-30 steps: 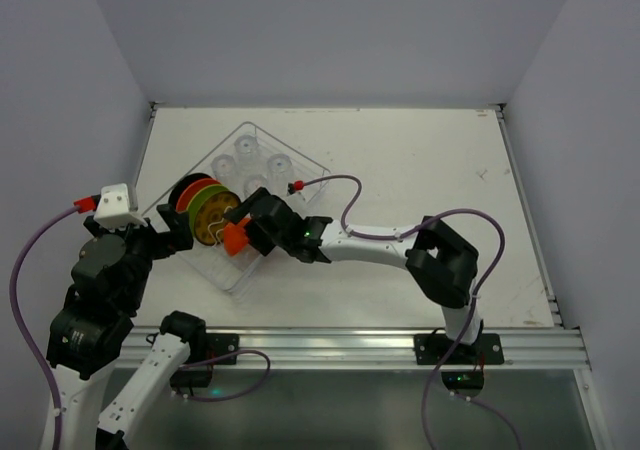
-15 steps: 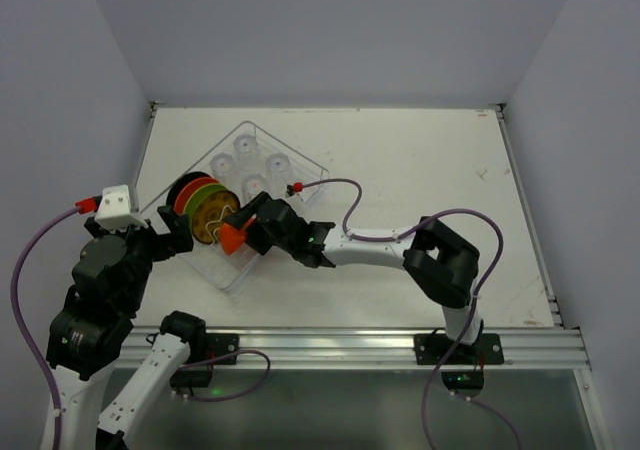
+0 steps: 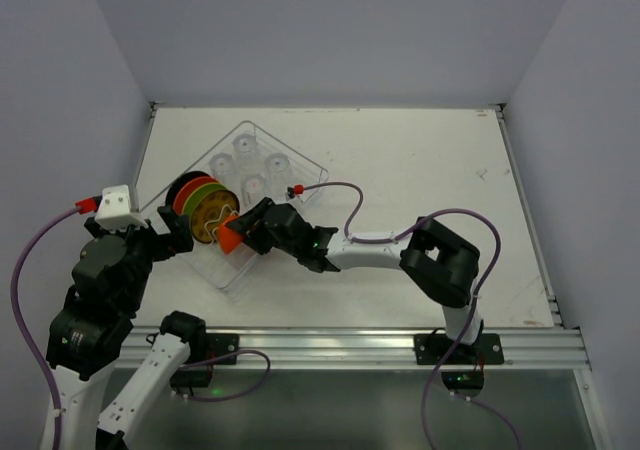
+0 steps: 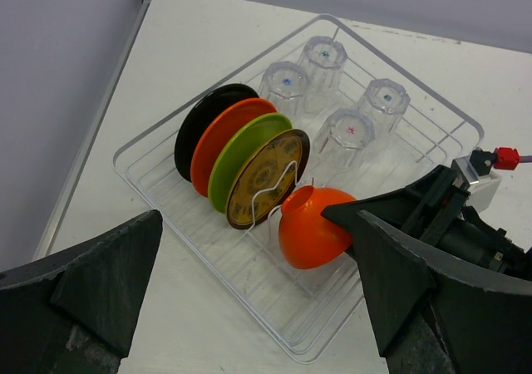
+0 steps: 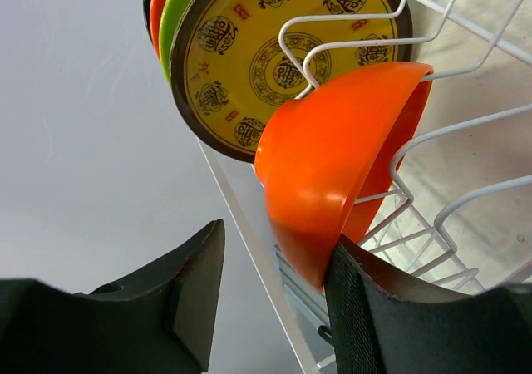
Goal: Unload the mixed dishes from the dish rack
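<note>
Left gripper (image 4: 256, 224): fingers spread wide, holding nothing, just off the near side of the dish rack (image 4: 220, 278).

Right gripper (image 5: 274, 241): at the rack's near end, fingers apart and straddling the wall of the orange-red bowl (image 5: 332, 158). One finger is on the hollow side and looks to touch the rim. The other is outside the bowl with a gap showing, so nothing is clamped yet.

Bowl: inside the rack, on edge, propped on a white wire prong (image 5: 349, 25), just beside the yellow patterned plate (image 5: 266, 50).

Handling (judgement): glossy glaze, so probably slippery. It is rigid, looks light, and would chip if knocked. Best hold is a pinch across the rim wall, seated deep. It must rise clear of the prong before moving sideways.

Deeper in the rack: green plate (image 4: 241, 154), orange-red plate (image 4: 218, 137) and black plate (image 4: 195, 125), all on edge.

Far end of the rack: four clear glasses (image 4: 349, 133). These are the fragile ones, and smooth.
</note>
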